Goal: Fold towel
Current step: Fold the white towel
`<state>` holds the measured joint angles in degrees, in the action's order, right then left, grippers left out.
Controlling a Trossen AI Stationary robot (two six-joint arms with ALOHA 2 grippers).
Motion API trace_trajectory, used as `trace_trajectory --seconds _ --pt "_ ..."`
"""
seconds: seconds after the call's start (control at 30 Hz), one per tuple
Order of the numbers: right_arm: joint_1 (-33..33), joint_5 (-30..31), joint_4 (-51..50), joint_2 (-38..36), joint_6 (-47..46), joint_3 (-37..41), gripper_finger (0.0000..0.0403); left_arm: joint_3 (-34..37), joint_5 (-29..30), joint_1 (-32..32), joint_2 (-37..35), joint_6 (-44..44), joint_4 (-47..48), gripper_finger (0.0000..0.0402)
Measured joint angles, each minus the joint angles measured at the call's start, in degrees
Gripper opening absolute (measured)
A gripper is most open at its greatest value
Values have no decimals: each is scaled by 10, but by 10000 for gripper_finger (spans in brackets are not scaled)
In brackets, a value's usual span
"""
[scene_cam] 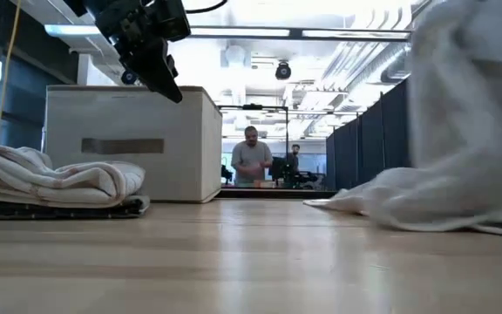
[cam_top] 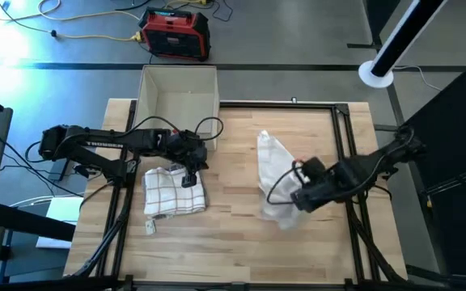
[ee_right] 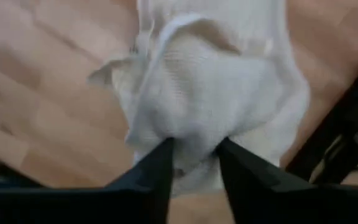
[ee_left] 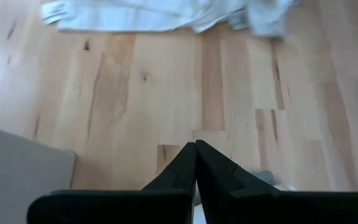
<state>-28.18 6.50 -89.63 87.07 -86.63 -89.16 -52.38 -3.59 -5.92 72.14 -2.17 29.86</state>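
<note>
A white towel [cam_top: 272, 159] lies crumpled on the right half of the table, and my right gripper [cam_top: 296, 202] is shut on its near part. In the low view this white towel [scene_cam: 447, 166] rises from the tabletop toward the upper right. A folded checked towel [cam_top: 172, 192] rests flat on the left half of the table. My left gripper [cam_top: 189, 176] hangs above that towel's far right corner. It is shut and holds nothing. The low view shows my left gripper [scene_cam: 162, 77] well clear of the folded towel [scene_cam: 59, 179]. My right gripper pinches a bunched fold of the white towel [ee_right: 194, 140] between its two fingers [ee_right: 160, 171]; there seem to be several layers. It comes slanting down from the table's right side. The held part is raised, while the towel's far part [cam_top: 267, 144] lies slack on the table.
A beige open box [cam_top: 179, 97] stands at the far edge, behind the folded towel. Black frame rails [cam_top: 348, 129] run along the table's sides. Bare wood [cam_top: 233, 226] lies between the two towels. Beyond the table, a red device [cam_top: 175, 34] sits on the floor and a person [scene_cam: 253, 161] stands far back.
</note>
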Motion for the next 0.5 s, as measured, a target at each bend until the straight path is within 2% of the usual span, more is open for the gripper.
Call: trace_trajectory --seconds 0.13,0.23,0.33,0.5 --pt "-1 -68 -6 13 -6 0 192 0 0 -13 0 0 -1 0" --pt "-3 -104 -3 15 -11 0 236 0 -1 -17 0 0 -1 0" --pt "-6 -129 -5 9 -33 0 252 0 -3 -19 0 4 0 0" --pt "-9 -185 -4 -1 -75 0 252 0 -3 -20 0 4 -1 0"
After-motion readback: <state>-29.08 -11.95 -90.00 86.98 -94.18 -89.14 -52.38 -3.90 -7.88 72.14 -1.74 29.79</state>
